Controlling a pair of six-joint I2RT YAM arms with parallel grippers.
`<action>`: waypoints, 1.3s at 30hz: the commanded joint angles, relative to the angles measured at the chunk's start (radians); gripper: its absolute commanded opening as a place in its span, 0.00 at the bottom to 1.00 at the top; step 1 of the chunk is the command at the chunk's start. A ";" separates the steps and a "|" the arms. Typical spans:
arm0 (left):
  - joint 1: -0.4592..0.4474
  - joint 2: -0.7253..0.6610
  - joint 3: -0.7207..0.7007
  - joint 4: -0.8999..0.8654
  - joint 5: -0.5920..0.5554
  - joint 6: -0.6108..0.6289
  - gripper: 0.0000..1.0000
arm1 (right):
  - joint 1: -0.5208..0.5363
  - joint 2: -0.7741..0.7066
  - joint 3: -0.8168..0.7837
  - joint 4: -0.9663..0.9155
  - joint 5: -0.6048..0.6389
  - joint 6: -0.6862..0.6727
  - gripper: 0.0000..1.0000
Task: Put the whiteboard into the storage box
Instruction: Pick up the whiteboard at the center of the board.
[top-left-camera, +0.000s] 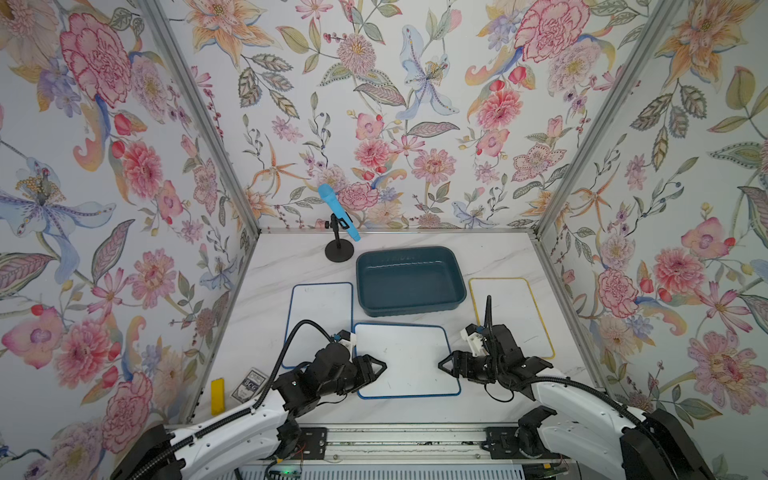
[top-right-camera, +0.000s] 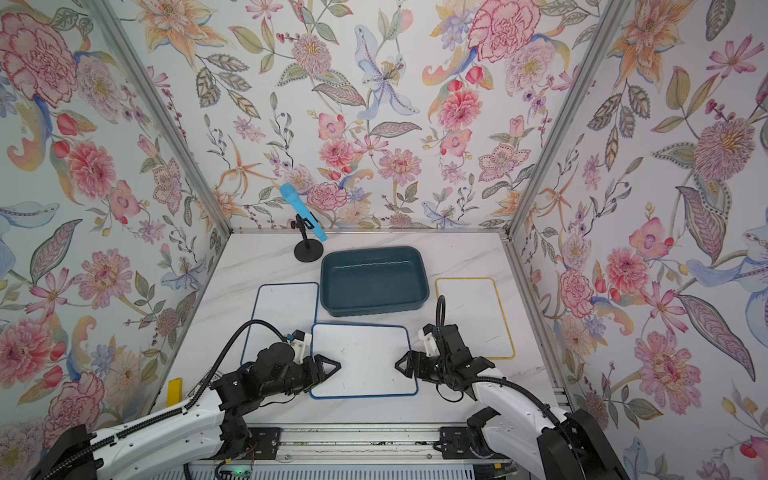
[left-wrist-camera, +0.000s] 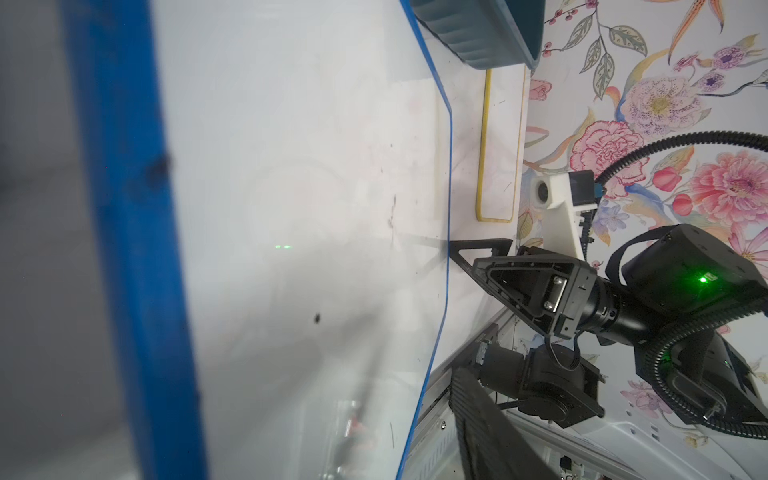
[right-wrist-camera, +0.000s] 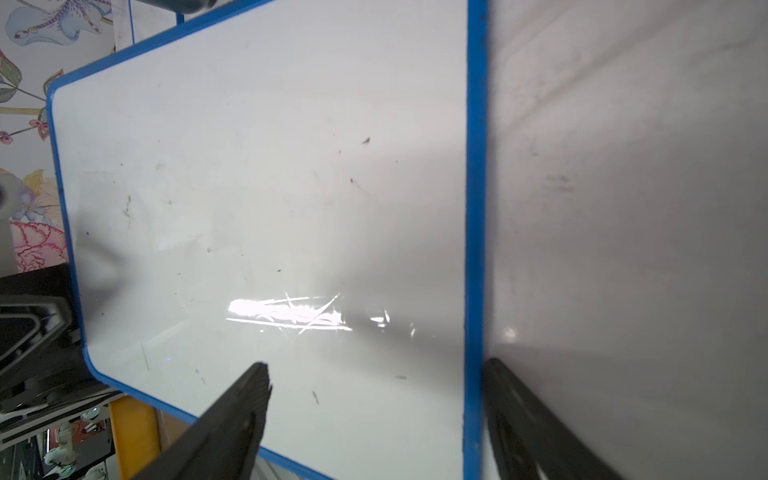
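A blue-framed whiteboard (top-left-camera: 405, 359) (top-right-camera: 361, 361) rests on the marble table with its left side raised, just in front of the empty teal storage box (top-left-camera: 409, 280) (top-right-camera: 374, 282). My left gripper (top-left-camera: 380, 368) (top-right-camera: 334, 366) sits at the board's left edge. In the left wrist view one finger (left-wrist-camera: 478, 415) hovers off the board face (left-wrist-camera: 291, 208) and the other is hidden. My right gripper (top-left-camera: 444, 365) (top-right-camera: 400, 365) sits at the right edge. In the right wrist view it (right-wrist-camera: 376, 365) stands open, with one finger over the board (right-wrist-camera: 249, 187) and the other outside the blue frame.
A second blue-framed whiteboard (top-left-camera: 322, 311) lies to the left and a yellow-framed one (top-left-camera: 513, 311) to the right. A blue microphone (top-left-camera: 338, 216) on a black stand is behind the box. A yellow block (top-left-camera: 217, 397) and a card pack (top-left-camera: 249, 384) lie front left.
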 joint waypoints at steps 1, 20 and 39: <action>0.022 -0.060 -0.015 -0.024 -0.009 -0.009 0.61 | -0.007 0.036 -0.058 -0.237 -0.005 0.010 0.83; 0.095 -0.074 -0.001 -0.108 0.090 0.102 0.22 | -0.037 0.085 -0.023 -0.240 -0.012 -0.040 0.83; 0.101 -0.100 0.283 -0.428 -0.012 0.208 0.00 | -0.140 0.012 0.056 -0.304 -0.042 -0.088 0.88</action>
